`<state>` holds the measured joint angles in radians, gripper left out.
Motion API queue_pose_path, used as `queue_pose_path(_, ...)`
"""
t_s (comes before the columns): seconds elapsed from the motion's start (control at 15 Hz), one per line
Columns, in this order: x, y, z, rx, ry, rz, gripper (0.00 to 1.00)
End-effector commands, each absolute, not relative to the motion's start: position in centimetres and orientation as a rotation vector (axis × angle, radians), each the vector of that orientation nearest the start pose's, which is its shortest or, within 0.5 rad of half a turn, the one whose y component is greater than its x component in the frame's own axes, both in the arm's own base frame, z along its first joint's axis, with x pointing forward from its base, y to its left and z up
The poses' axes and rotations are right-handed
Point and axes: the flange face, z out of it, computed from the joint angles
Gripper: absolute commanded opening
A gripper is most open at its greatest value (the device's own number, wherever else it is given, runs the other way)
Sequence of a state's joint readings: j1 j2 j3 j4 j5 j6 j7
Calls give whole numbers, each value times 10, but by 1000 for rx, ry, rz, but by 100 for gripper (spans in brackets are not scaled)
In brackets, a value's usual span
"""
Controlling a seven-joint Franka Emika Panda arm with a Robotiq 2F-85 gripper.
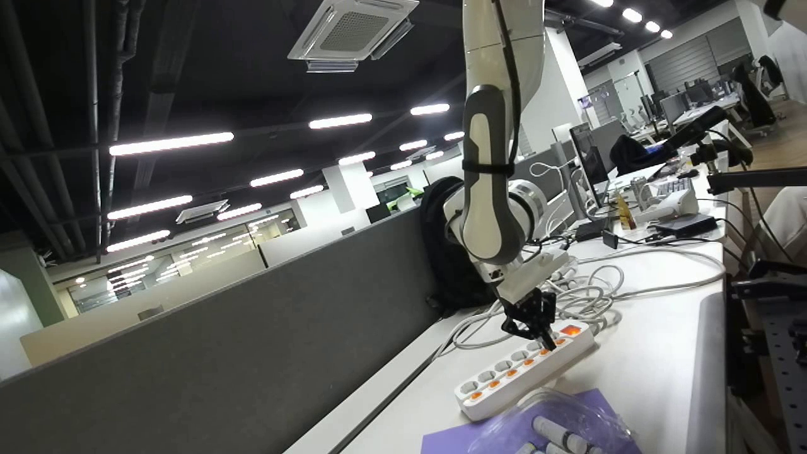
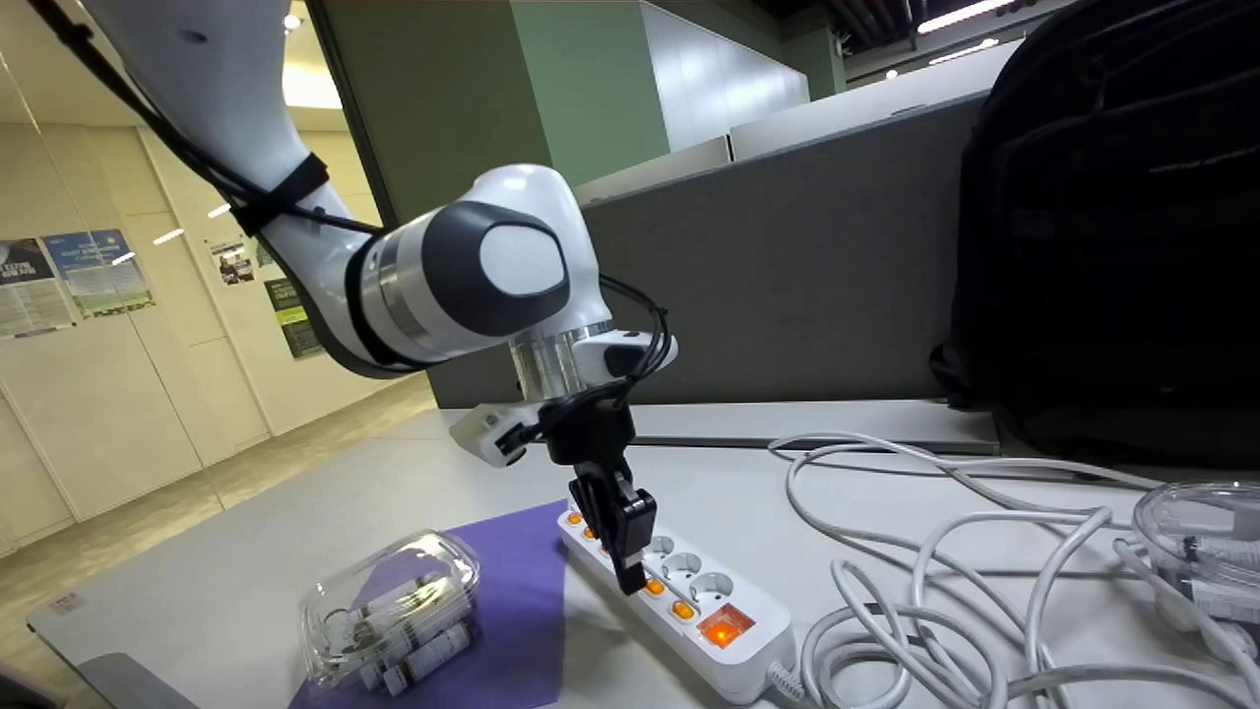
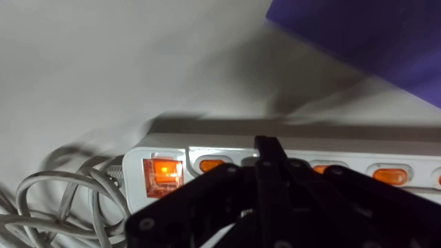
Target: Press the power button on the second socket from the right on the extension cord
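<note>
The extension cord, a white power strip, lies on the white table in both exterior views [image 1: 536, 377] [image 2: 750, 597] and crosses the wrist view [image 3: 310, 144]. A large lit orange switch [image 3: 163, 174] sits at its cable end. Small orange buttons line one edge beside the sockets. My gripper [image 1: 550, 345] is shut and empty, pointing down at this edge. Its fingertips [image 3: 270, 144] cover most of the second button from the lit switch in the wrist view. That button [image 2: 654, 586] shows just beside the fingertips [image 2: 630, 581] in an exterior view. Whether they touch it, I cannot tell.
A purple sheet [image 2: 522, 561] lies beside the strip, with a clear plastic box [image 2: 394, 601] of small bottles on it. Loose white cables [image 2: 935, 591] tangle near the lit-switch end. A grey partition [image 1: 284, 334] and a black backpack [image 2: 1112, 246] stand behind.
</note>
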<state>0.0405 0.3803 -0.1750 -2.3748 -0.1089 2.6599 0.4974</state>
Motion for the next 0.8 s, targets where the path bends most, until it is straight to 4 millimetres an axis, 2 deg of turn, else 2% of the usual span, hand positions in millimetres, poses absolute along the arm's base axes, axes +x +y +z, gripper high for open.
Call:
queue_pose_path(0.0, 501, -69, 163, -3155, 860, 66, 0)
queue_pose_path(0.73, 508, -69, 147, -3176, 889, 72, 0)
